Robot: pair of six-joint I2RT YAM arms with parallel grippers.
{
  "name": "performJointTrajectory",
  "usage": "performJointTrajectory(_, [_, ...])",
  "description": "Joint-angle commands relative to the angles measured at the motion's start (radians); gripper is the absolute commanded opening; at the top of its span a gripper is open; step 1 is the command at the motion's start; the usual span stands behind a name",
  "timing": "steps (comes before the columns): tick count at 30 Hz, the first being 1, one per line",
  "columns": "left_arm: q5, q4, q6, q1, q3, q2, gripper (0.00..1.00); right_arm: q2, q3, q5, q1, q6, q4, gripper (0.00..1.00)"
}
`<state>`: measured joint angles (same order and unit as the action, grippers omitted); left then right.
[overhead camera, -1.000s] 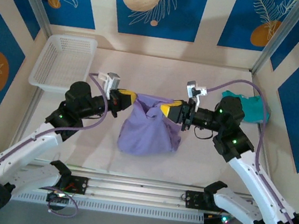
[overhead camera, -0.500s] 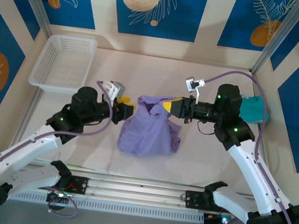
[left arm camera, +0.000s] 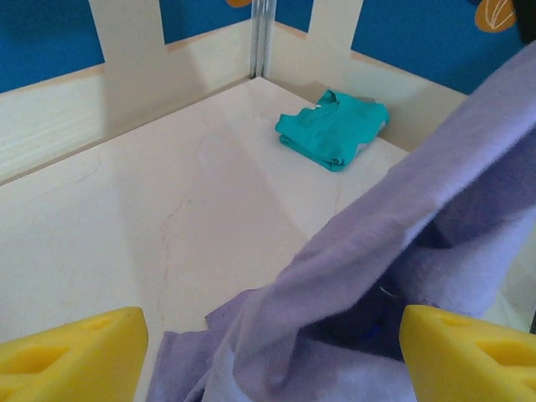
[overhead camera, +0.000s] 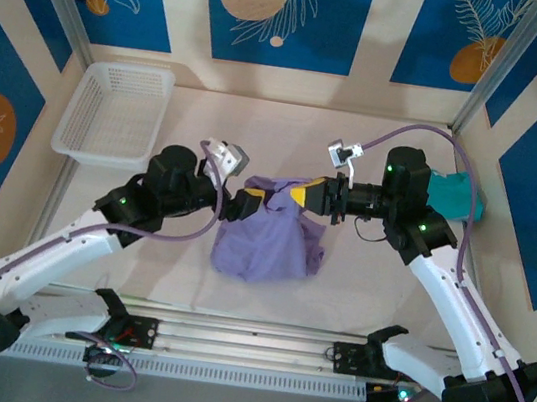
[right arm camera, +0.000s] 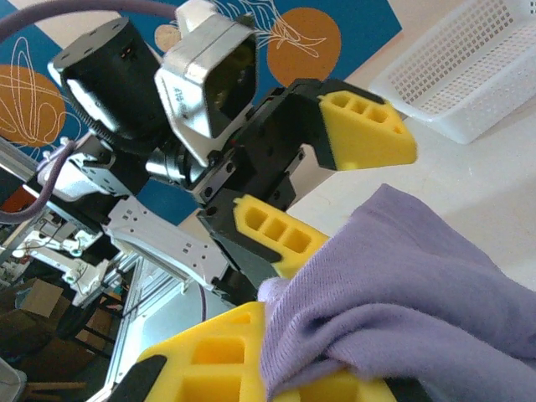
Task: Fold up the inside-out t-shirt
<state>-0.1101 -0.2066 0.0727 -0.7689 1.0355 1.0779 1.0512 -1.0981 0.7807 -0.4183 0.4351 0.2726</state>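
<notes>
The inside-out t-shirt (overhead camera: 268, 239) is a lavender bunch at the table's middle, its top edge lifted. My right gripper (overhead camera: 300, 194) is shut on that raised edge, and the right wrist view shows the fabric (right arm camera: 419, 285) pinched between its yellow fingers (right arm camera: 213, 360). My left gripper (overhead camera: 248, 199) is open just left of it, its fingers (right arm camera: 360, 130) spread wide facing the right gripper. In the left wrist view a lavender fold (left arm camera: 368, 251) hangs between the two yellow fingertips (left arm camera: 75, 356), not pinched.
A white plastic basket (overhead camera: 115, 112) stands at the back left, also seen as a basket (right arm camera: 477, 67) in the right wrist view. A folded teal garment (overhead camera: 456, 199) lies at the back right near the corner wall, the same teal garment (left arm camera: 333, 127) showing in the left wrist view.
The left gripper has opened and let go of the shirt edge, then moved right toward the right gripper. The right gripper kept its hold and shifted slightly left.
</notes>
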Motion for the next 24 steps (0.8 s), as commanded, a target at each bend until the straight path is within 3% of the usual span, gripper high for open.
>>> performJointTrajectory(1, [-0.061,-0.058,-0.042,-0.009,0.071,0.047,0.8,-0.002,-0.032,0.035,0.004,-0.042,0.035,0.0])
performJointTrajectory(4, [-0.098,-0.077,-0.052,-0.009,0.106,0.1,0.78,-0.002,-0.032,0.04,0.004,-0.055,0.046,0.0])
performJointTrajectory(7, [-0.072,-0.099,-0.056,-0.007,0.142,0.153,0.7,-0.004,-0.037,0.047,0.005,-0.085,0.075,0.0])
performJointTrajectory(11, [-0.141,-0.1,-0.058,-0.004,0.179,0.22,0.61,-0.014,-0.018,0.067,0.005,-0.115,0.079,0.0])
performJointTrajectory(13, [-0.165,-0.101,-0.049,-0.006,0.196,0.248,0.54,-0.018,-0.011,0.064,0.006,-0.127,0.082,0.0])
performJointTrajectory(16, [-0.227,-0.073,-0.016,0.006,0.201,0.264,0.36,-0.03,0.006,0.045,0.014,-0.145,0.087,0.0])
performJointTrajectory(18, [-0.281,-0.045,0.036,0.02,0.195,0.246,0.14,-0.044,0.019,-0.009,0.03,-0.143,0.106,0.0])
performJointTrajectory(20, [-0.363,0.02,0.117,0.039,0.154,0.202,0.0,-0.055,0.024,-0.129,0.048,-0.123,0.143,0.0])
performJointTrajectory(24, [-0.495,0.22,0.299,0.062,0.041,0.087,0.0,-0.064,0.03,-0.4,0.049,-0.091,0.193,0.0])
